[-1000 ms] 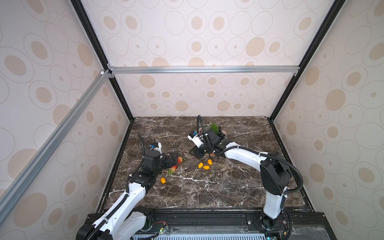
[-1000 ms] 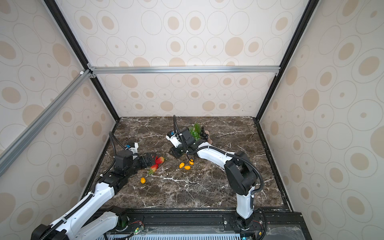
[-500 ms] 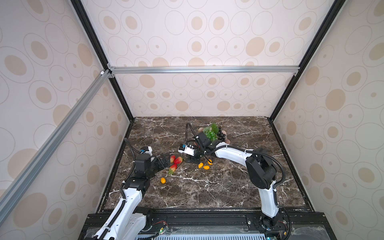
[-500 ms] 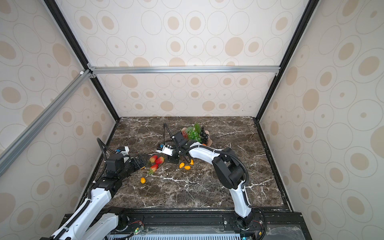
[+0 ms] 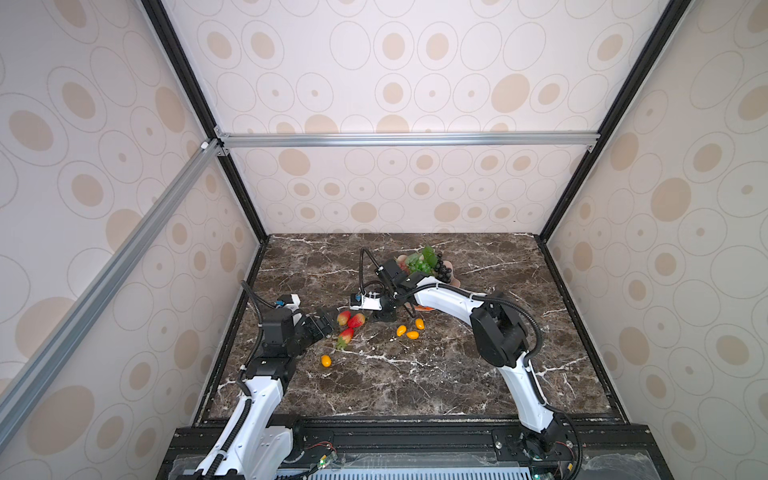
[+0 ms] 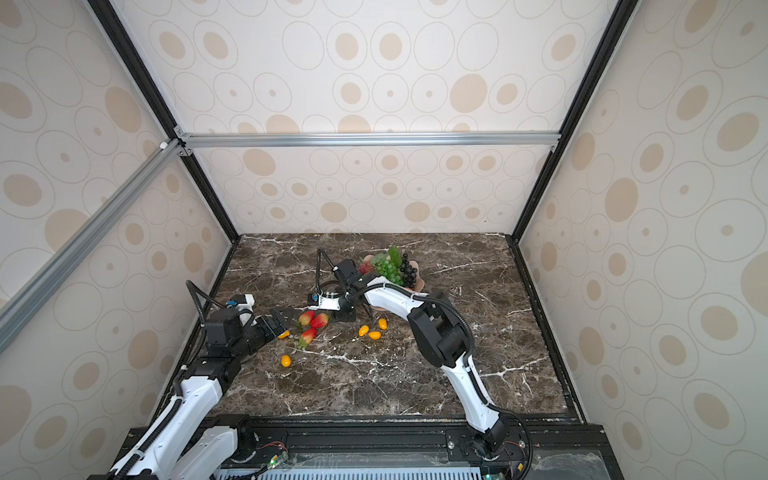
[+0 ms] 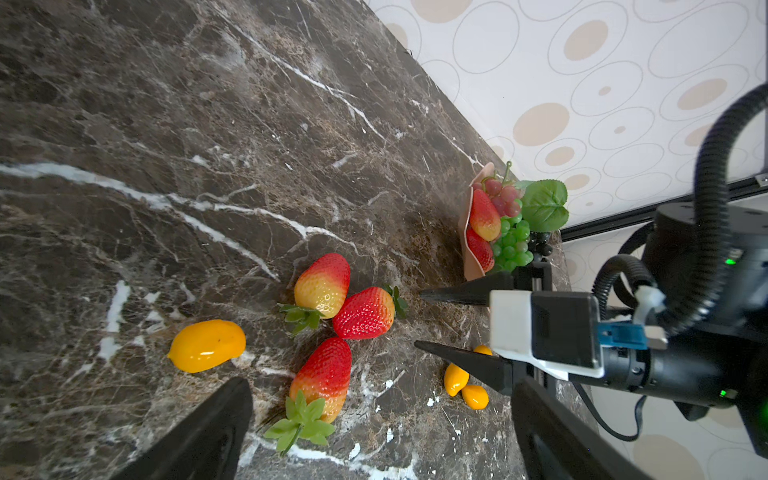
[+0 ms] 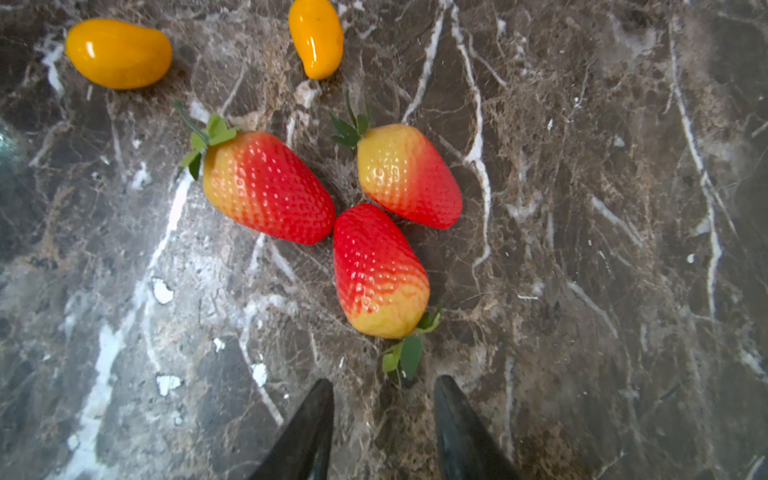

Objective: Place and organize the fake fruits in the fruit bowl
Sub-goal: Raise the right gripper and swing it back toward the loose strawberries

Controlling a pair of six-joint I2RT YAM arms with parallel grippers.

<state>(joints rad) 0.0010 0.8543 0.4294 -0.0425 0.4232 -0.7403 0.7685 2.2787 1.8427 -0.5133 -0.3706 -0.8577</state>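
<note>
Three red strawberries [image 5: 351, 324] lie touching on the marble, with several yellow ovals [image 5: 409, 330] scattered around them. The pink fruit bowl [image 7: 467, 249] at the back holds two strawberries and red, green and black grape bunches [image 5: 424, 264]. My right gripper [image 8: 384, 384] hovers low and open, its fingertips just short of the leaf end of the nearest strawberry [image 8: 378, 270]; nothing is between them. From the opposite side my left gripper [image 7: 380, 387] stands wide open, and another strawberry [image 7: 324, 378] lies just ahead between its finger lines. In both top views the two grippers [image 6: 284, 322] [image 6: 332, 312] face each other across the strawberries.
One yellow oval [image 5: 326, 360] lies alone nearer the front, and another [image 6: 284, 333] lies beside my left fingers. The right arm [image 5: 449, 299] arches over the bowl's front. Patterned walls close the table on three sides.
My right gripper has swung from the bowl down and left to the strawberries and opened a little. The left gripper has drawn back slightly from the strawberries and stays open.
</note>
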